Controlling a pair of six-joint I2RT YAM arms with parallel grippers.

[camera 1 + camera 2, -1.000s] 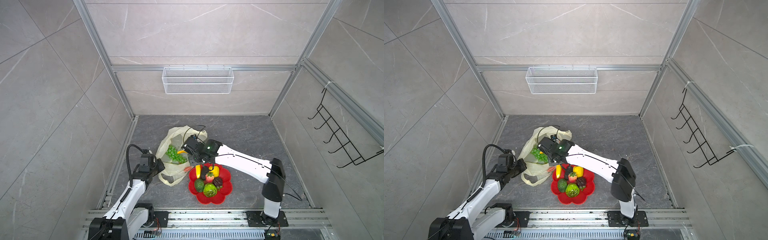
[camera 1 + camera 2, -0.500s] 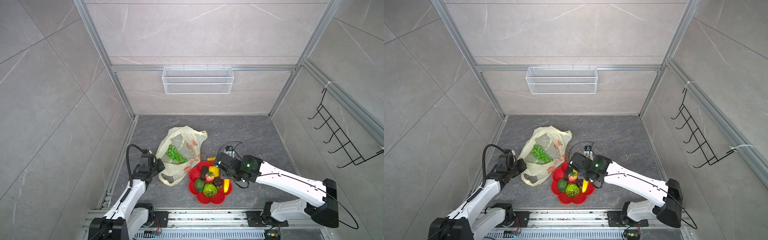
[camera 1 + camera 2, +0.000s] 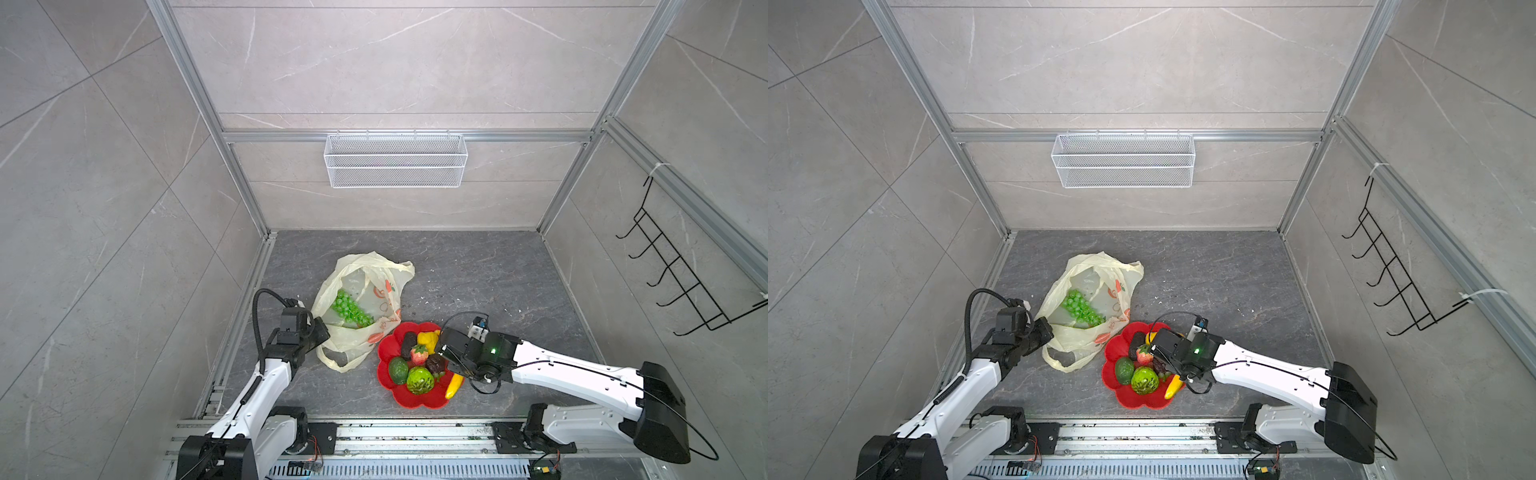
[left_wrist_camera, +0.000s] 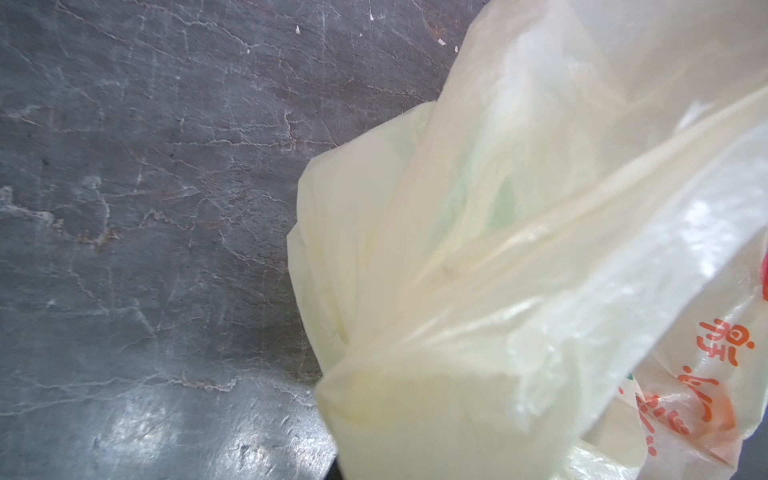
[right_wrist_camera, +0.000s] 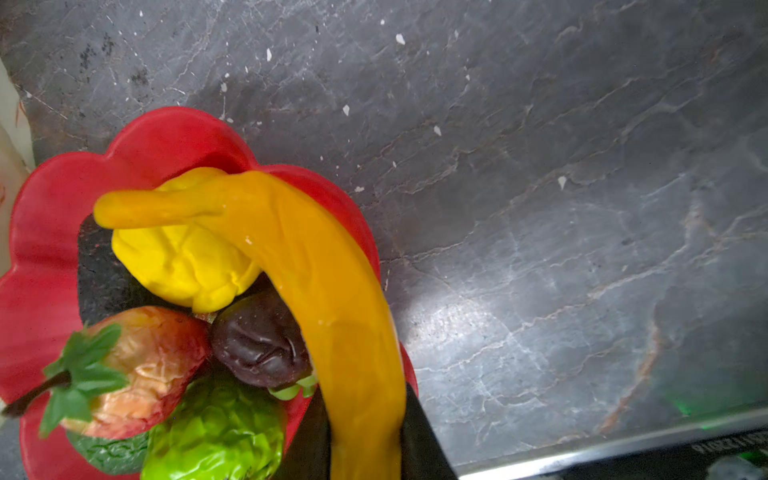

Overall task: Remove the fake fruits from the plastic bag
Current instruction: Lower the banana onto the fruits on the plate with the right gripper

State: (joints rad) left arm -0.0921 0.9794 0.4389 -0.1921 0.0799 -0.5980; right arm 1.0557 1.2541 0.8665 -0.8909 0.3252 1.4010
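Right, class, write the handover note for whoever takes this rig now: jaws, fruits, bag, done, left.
Left gripper: jaws shut on the plastic bag at its edge.
Right gripper: jaws shut on the banana, over the red plate.
Done: lemon, strawberry, dark avocado, green avocado, knobbly green ball, dark-brown piece on plate.
To do: set banana down; grape bunch is in the bag.

Yellow banana point(image 5: 332, 291) in R hand point(image 5: 365, 440), over red plate point(image 5: 166, 141) edge.
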